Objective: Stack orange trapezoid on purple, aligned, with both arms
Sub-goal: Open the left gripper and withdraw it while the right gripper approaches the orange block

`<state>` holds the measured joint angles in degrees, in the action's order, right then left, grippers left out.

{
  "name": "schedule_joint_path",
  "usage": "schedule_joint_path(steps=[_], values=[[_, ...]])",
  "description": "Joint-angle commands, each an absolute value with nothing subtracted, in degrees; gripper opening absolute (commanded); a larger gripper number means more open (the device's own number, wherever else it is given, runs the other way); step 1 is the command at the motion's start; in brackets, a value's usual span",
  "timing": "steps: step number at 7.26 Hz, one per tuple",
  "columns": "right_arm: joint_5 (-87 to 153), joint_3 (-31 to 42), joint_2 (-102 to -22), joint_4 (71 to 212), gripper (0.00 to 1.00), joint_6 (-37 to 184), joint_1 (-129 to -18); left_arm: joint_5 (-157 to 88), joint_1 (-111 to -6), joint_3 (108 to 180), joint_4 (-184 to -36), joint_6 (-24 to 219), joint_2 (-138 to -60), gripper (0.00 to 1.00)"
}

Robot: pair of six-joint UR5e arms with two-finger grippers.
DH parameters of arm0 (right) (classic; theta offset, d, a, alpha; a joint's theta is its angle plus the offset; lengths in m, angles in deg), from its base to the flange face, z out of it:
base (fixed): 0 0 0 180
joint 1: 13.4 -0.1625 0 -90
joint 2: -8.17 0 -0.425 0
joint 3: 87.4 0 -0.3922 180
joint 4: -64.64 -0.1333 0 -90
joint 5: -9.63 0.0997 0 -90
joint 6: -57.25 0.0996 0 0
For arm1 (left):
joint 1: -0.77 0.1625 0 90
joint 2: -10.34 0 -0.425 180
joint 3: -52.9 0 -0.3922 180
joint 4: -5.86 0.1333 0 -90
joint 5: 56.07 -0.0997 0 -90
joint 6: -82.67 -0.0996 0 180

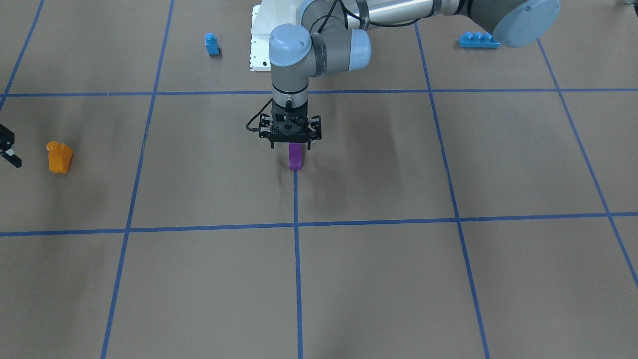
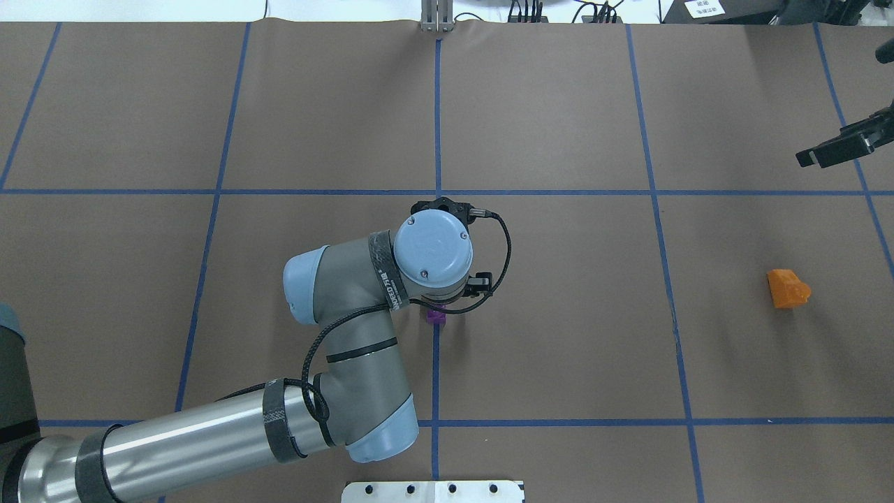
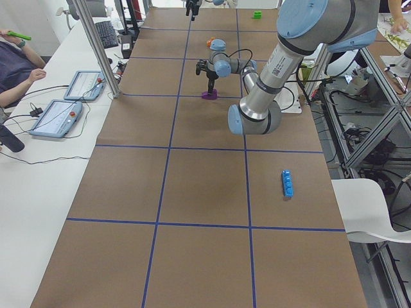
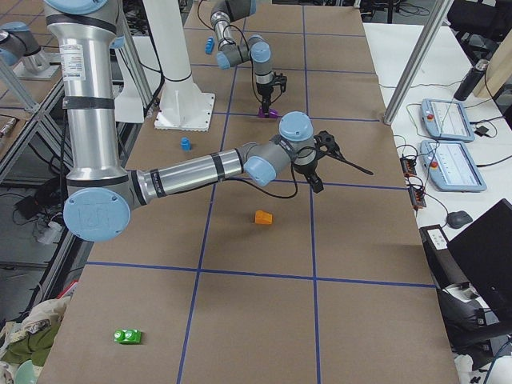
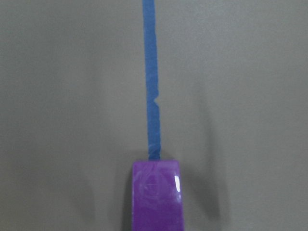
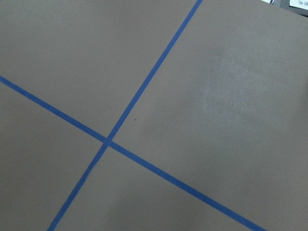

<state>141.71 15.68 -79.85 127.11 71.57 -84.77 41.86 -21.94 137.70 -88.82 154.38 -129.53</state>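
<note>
– At table centre, purple [image 1: 295, 158] sits on the tape line [image 5: 151, 96], right under the left fingers [image 1: 294, 141]. Why there?
– My guess is that it is the base, set where both arms reach. Those fingers do not pinch it but hang just over it, wide open.
– And orange [image 1: 60, 157]?
– It lies on the table [image 1: 398, 279], well apart from purple and near the right fingers [image 1: 9, 148], which are spread and hold nothing. Likely that arm fetches it.
– What does the overhead view add?
– It shows only a sliver of purple beneath the wrist, while the front view shows most of it. The left wrist view shows its top meeting the tape's end. The right wrist view shows just 2 crossing tapes and no orange.
</note>
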Motion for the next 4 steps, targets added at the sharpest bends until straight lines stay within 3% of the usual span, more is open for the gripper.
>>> schedule_joint_path(steps=[1,2,4], values=[[142.1,16.3,-81.6,127.0,1.00,75.7,-83.9,42.0,-24.5,147.7,-78.9,152.5,-129.1,0.98],[142.1,17.5,-83.4,126.9,1.00,77.8,-81.7,42.0,-26.9,155.9,-73.1,146.0,-128.4,0.97],[141.8,19.1,-89.0,117.9,1.00,86.9,-77.7,53.3,-36.4,166.5,-70.9,136.5,-119.1,0.97]])
